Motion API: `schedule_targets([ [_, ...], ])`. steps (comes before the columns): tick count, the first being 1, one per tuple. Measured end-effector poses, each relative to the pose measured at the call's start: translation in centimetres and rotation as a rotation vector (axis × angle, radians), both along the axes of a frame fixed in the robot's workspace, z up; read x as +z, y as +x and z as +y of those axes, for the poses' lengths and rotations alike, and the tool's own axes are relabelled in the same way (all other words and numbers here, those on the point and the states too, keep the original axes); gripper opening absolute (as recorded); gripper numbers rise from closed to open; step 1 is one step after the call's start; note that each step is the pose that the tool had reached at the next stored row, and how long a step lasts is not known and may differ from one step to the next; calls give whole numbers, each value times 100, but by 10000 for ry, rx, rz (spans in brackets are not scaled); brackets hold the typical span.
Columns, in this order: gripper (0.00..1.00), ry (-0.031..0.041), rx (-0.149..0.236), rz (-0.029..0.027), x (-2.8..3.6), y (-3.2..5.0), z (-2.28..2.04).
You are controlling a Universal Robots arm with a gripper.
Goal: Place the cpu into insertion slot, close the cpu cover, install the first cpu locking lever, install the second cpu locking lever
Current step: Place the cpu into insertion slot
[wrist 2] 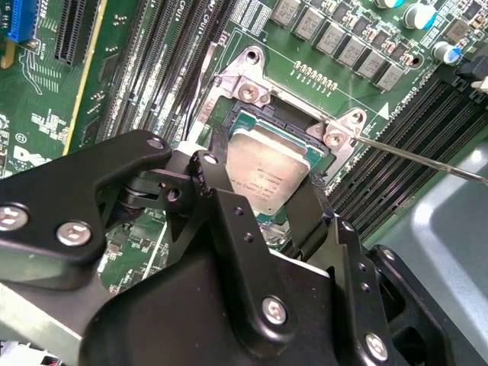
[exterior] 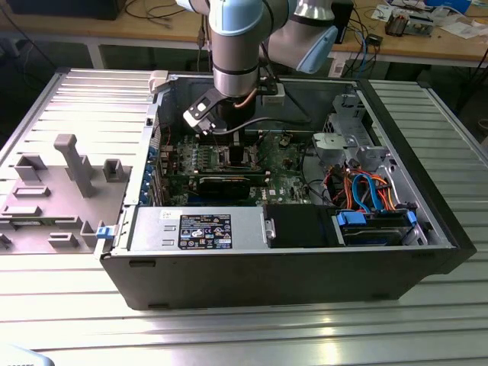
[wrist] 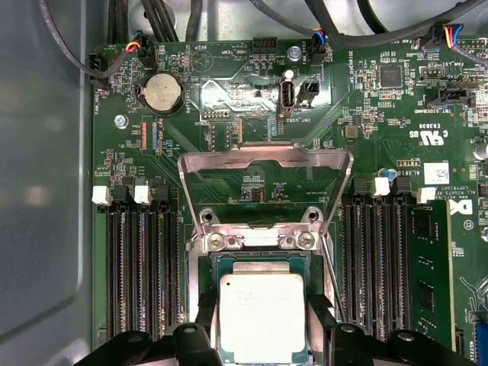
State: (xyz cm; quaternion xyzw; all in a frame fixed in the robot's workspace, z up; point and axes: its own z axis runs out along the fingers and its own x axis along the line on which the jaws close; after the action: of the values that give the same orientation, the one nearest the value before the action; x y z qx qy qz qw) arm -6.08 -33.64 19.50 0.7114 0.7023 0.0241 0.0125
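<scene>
The cpu (wrist: 261,314) (wrist 2: 267,171), a small square chip with a dull silver top, lies over the insertion slot (wrist: 252,259) (wrist 2: 259,118) on the green motherboard. My gripper (wrist: 261,324) (wrist 2: 263,181) (exterior: 229,141) reaches down into the computer case, with a black finger (wrist: 204,316) pressed against each of two opposite cpu edges. Whether the chip rests fully seated or hovers just above the socket cannot be told. The cpu cover (wrist: 263,160), a thin silver frame, stands swung open past the socket's hinge. A thin wire locking lever (wrist: 332,278) (wrist 2: 427,160) runs beside the socket.
Black memory slots (wrist: 141,267) (wrist: 377,259) flank the socket on both sides. A long black expansion card (exterior: 229,181), a power supply (exterior: 198,229) and a drive bay with coloured cables (exterior: 366,198) fill the case. A grey fixture plate (exterior: 53,191) lies on the exterior view's left.
</scene>
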Motion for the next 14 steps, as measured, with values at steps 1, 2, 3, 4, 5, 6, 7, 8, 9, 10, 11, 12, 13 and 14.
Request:
schedule_targets([
  [1,55,0,0,-4,-1,1,1],
  [2,60,-4,-1,-4,-1,1,0],
  [3,60,-8,1,-2,1,1,-1],
  [4,60,-9,0,-1,1,0,-1],
  [5,60,-10,0,0,4,0,-1],
  [6,60,-8,1,-1,10,1,-1],
  [7,60,-5,1,-4,39,1,0],
  [8,60,-13,0,0,64,0,-1],
  [9,60,-11,0,-1,77,0,-1],
  [10,60,-11,0,-1,81,0,-1],
  [11,60,-9,0,-2,81,1,-1],
  [12,60,-12,0,0,83,0,-3],
  [13,60,-13,-1,1,83,0,-4],
  [14,60,-13,0,1,83,1,-4],
])
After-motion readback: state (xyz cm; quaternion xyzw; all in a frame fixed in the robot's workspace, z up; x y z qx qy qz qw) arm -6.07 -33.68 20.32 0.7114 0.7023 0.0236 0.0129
